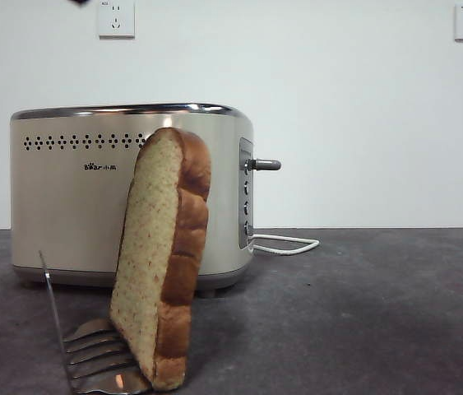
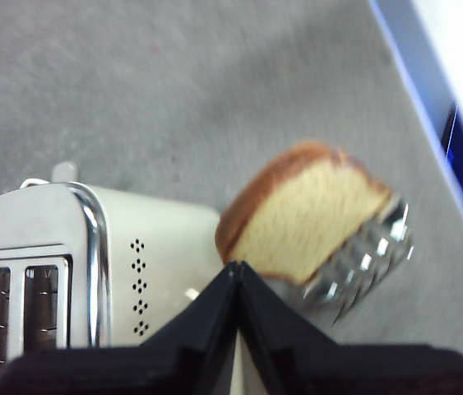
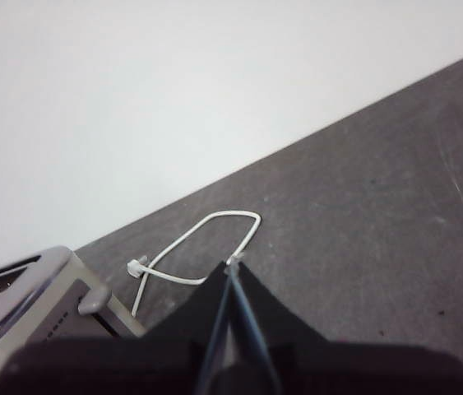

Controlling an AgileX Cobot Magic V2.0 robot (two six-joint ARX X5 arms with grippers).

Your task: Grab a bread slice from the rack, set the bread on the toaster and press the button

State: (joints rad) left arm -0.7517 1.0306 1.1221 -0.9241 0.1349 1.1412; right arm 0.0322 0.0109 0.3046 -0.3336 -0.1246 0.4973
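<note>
Nearest stands the thick brown-crusted slice of bread (image 1: 163,259), upright in the small shiny steel rack (image 1: 91,350), just before the large cream toaster (image 1: 75,197). Left gripper (image 2: 237,267) hovers above them, jaws together, holding nothing. Right gripper (image 3: 233,267), jaws likewise closed, hangs over the white cord (image 3: 206,239).

There is one slice of bread (image 1: 163,263), and it is the only slice in the pictures. There is one rack (image 1: 91,354), with four flat prongs that I can count in the front view. There is one toaster (image 1: 75,197), and the left wrist view shows two slots in its top. One button (image 1: 266,164) sticks out from its end panel, and below it I count three small round buttons. One white cable (image 1: 284,243) lies on the one worktop (image 1: 363,313). Two wall sockets (image 1: 116,18) are on the wall. Two end effectors appear, left (image 2: 238,267) and right (image 3: 233,267), each with both jaws meeting at the tips.
</note>
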